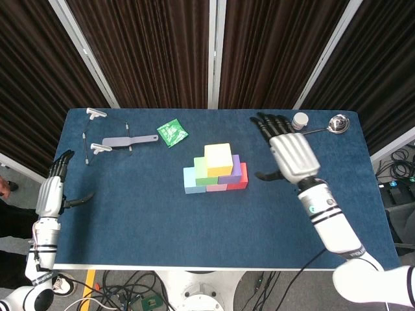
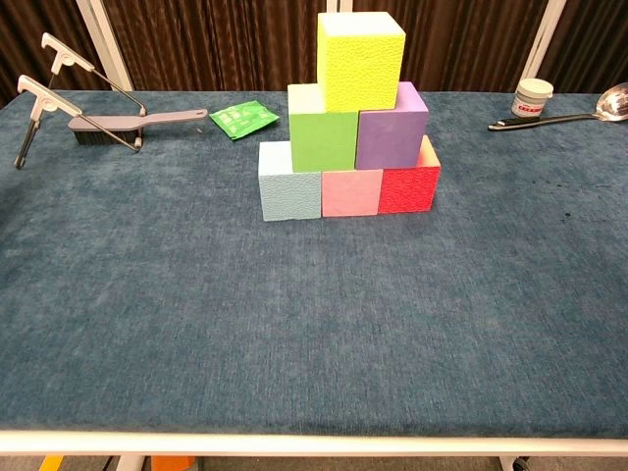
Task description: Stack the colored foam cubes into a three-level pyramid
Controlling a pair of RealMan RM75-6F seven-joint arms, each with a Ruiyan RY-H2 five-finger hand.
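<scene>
Nearest the robot, the left hand (image 1: 50, 194) hangs at the near left edge of the table (image 2: 294, 334), fingers apart and holding nothing, well away from the work. The right hand (image 1: 293, 155) hovers to the right of the stack, spread flat and empty, apart from every cube.

The pyramid stands mid-table. Its bottom row runs light blue cube (image 2: 289, 182), pink cube (image 2: 351, 192), red cube (image 2: 408, 186), all touching. On them sit the green cube (image 2: 323, 140) and purple cube (image 2: 391, 132), and the yellow cube (image 2: 360, 61) crowns the seam between those two. The build looks finished, so the step in hand is a clean retreat: draw the right hand up and off to the right without brushing the yellow cube, which sits high and light.

At the far edge lie a brush (image 2: 137, 122), a green packet (image 2: 242, 118), a small jar (image 2: 532, 97) and a ladle (image 2: 564, 111).
</scene>
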